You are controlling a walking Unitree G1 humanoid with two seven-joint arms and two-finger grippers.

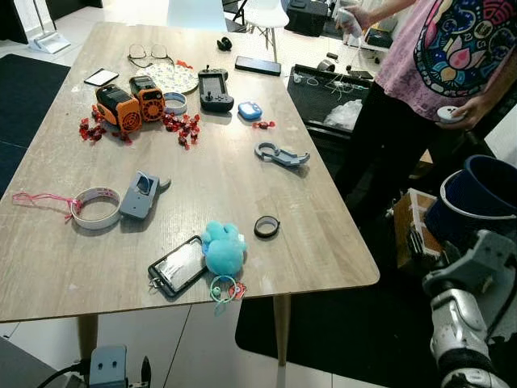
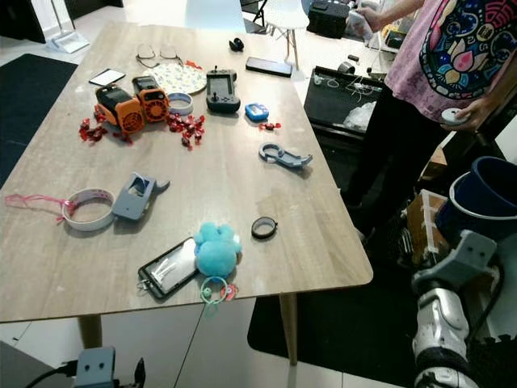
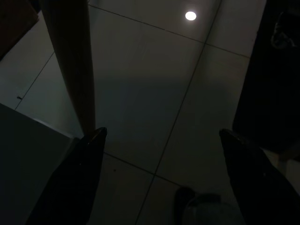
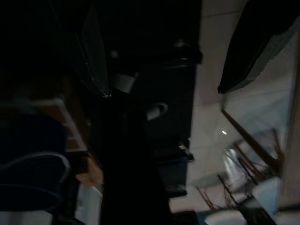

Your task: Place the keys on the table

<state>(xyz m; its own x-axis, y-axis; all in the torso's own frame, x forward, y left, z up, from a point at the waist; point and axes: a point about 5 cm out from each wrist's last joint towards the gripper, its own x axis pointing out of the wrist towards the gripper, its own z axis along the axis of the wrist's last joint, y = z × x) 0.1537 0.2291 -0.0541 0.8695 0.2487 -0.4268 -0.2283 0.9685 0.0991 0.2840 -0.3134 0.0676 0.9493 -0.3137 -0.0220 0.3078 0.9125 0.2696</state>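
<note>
The keys (image 1: 224,288) are a ring bunch with a turquoise plush charm (image 1: 222,249). They lie on the wooden table (image 1: 323,234) at its front edge, beside a dark phone (image 1: 178,267), and the rings hang slightly over the edge. My left arm (image 1: 109,368) hangs low below that edge. In the left wrist view, the left gripper (image 3: 162,132) is open with nothing between its fingers, over the tiled floor by a table leg (image 3: 70,65). My right arm (image 1: 464,323) hangs to the right of the table, well away from the keys. The right wrist view is very dark.
The table holds a tape roll (image 1: 95,207), a grey tool (image 1: 141,194), a black ring (image 1: 266,226), a grey clip (image 1: 281,153), orange devices (image 1: 129,101), red candies and a controller (image 1: 216,89). A person (image 1: 436,73) stands at the right, next to a blue bucket (image 1: 481,194).
</note>
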